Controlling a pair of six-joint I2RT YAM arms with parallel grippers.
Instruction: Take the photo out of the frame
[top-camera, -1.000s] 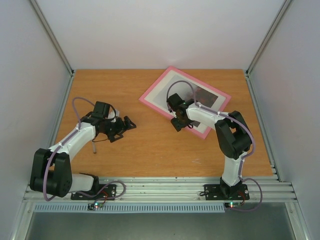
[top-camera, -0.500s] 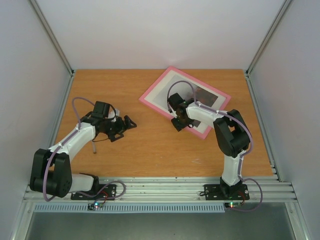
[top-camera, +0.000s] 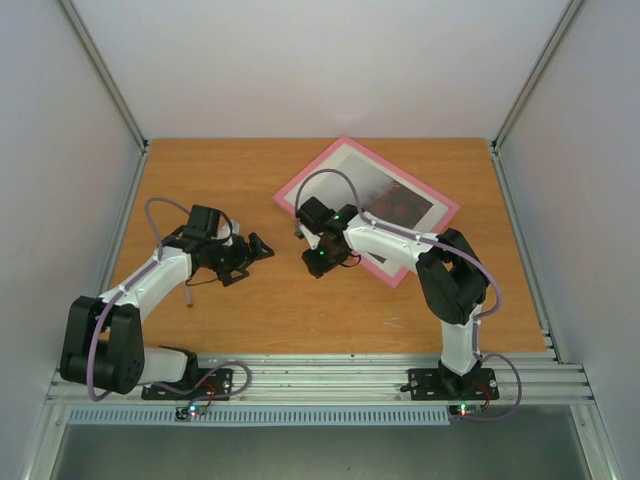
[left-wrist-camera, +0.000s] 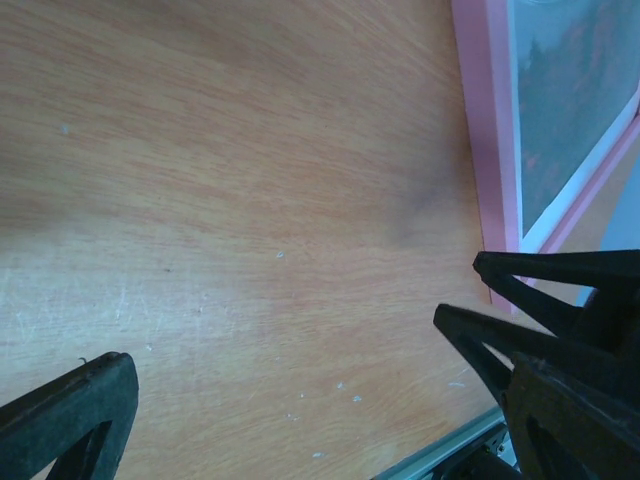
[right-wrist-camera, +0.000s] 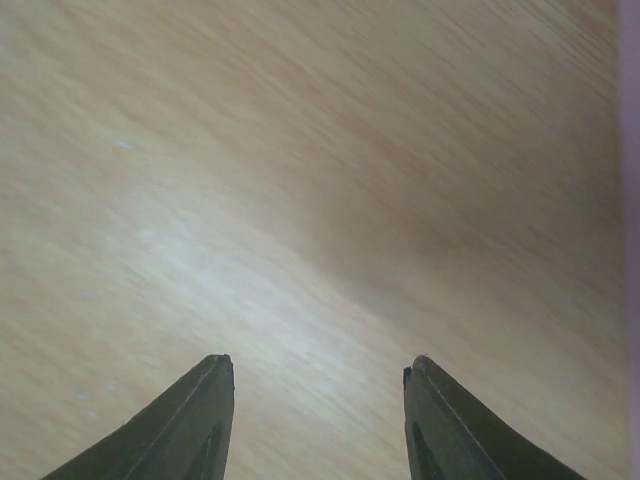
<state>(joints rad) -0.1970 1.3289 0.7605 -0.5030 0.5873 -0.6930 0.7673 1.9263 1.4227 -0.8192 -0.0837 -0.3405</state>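
I see left gripper (left-wrist-camera: 280, 340) and right gripper (right-wrist-camera: 315, 362) spread, empty, above scuffed orange-brown wooden tabletop (top-camera: 220, 180); plain white walls (top-camera: 300, 60) enclose it.

The pink frame (top-camera: 400, 172) lies flat and askew, the photo (top-camera: 390, 195) inside it.

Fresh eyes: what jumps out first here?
The pink frame lies askew, front up, at the far middle-right of the wooden table, the photo of red trees inside it. The right gripper hangs over bare wood off the frame's near-left edge, fingers apart and empty; the left gripper is open, off to the left.
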